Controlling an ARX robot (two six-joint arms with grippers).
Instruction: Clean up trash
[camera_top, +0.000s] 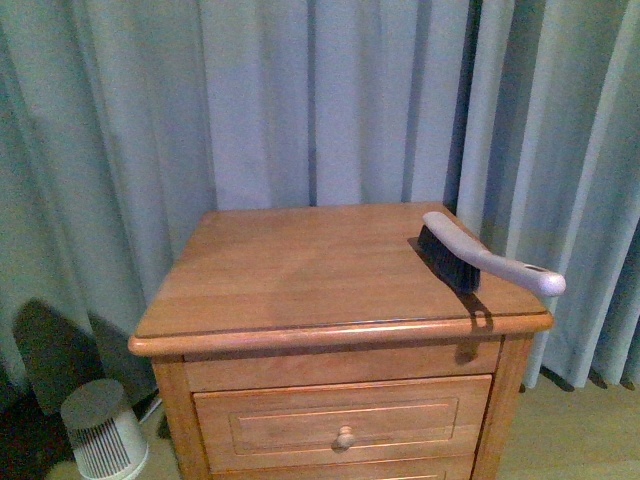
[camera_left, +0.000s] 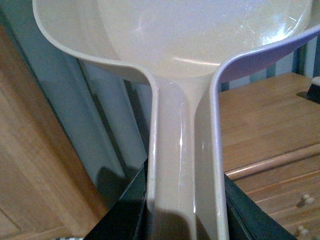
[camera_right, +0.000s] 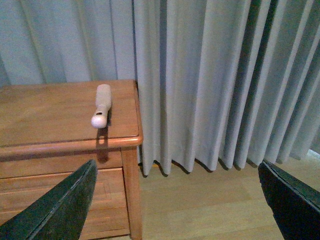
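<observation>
The brush (camera_top: 480, 258) lies near the nightstand's (camera_top: 300, 270) right edge, its long axis running diagonally and the handle tip poking off the front-right corner. Left gripper (camera_left: 184, 215) clamps the dustpan (camera_left: 200, 40) by its handle, pan pointing away from the wrist. Right gripper (camera_right: 175, 205) gapes wide.

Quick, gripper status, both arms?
Left gripper: shut on the dustpan handle.
Right gripper: open, holding nothing.

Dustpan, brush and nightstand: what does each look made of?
Dustpan: probably plastic, beige and glossy, with sharp highlights and fine scratches.
Brush: pale, smooth handle, probably plastic. The bristles are dark, but their fibre is unclear.
Nightstand: wood or wood veneer, with visible grain and a satin sheen.
</observation>
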